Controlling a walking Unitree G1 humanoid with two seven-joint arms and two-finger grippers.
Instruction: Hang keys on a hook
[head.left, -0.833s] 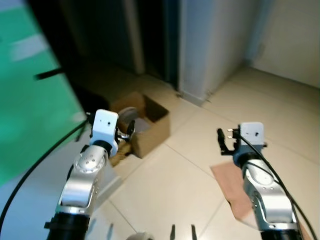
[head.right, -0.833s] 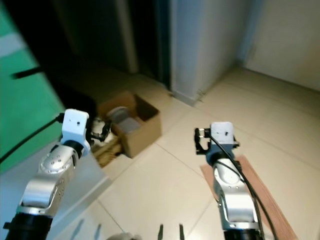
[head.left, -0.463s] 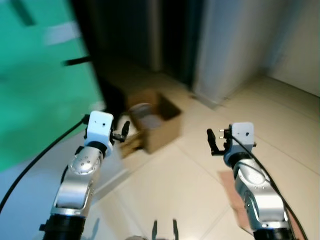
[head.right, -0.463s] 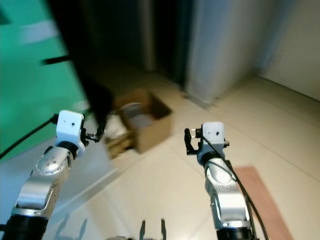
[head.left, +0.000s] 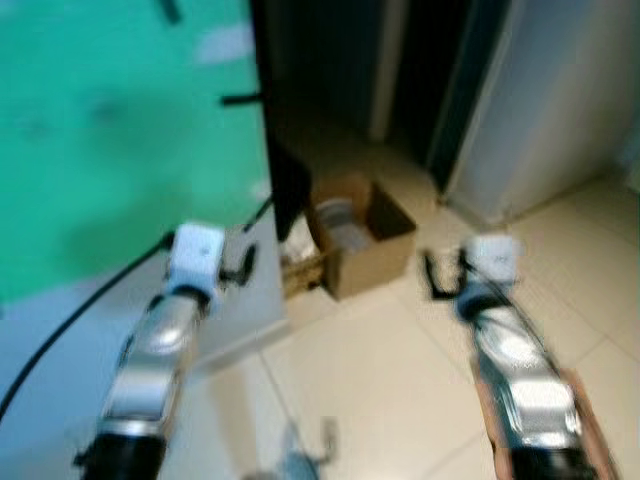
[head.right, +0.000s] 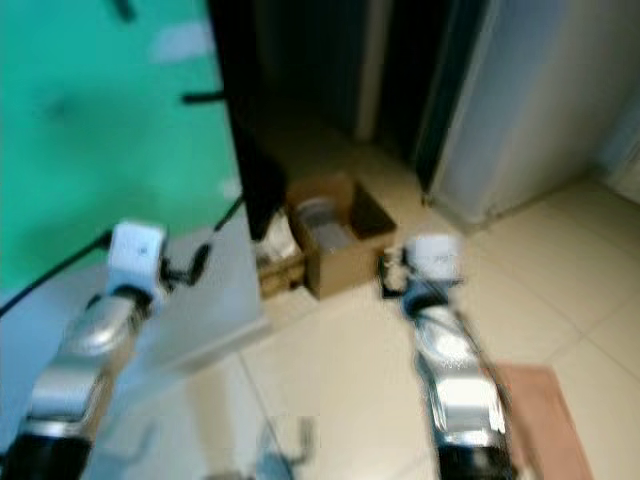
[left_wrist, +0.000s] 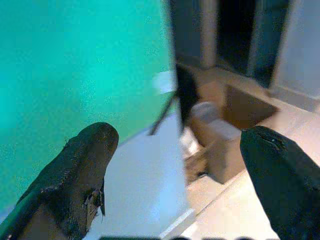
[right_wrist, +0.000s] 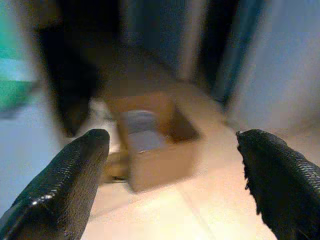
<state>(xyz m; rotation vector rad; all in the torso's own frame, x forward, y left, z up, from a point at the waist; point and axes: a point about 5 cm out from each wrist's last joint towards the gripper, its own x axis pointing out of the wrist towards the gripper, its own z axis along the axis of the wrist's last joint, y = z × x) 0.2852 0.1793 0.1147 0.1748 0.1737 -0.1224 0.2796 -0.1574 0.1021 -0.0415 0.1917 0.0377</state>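
Pale floor tiles (head.left: 370, 370) lie blurred beneath both raised arms. Left gripper (left_wrist: 175, 170) and right gripper (right_wrist: 170, 175) are spread wide and empty; no keys or hook can be made out. Keys would likely be light, stiff and jangly, best pinched at the ring. Just beyond the fingertips sits an open cardboard box (head.left: 365, 235). A green wall (head.left: 120, 130) rises past the left gripper, with a dark doorway (head.left: 420, 80) farthest ahead.

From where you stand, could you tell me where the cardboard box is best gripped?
Probably by the rim of its near wall, coming from above. The box sits open-topped on the floor, so an upright wall edge offers itself to two fingers. Both the left gripper and the right gripper are open and empty; blur hides finer detail.
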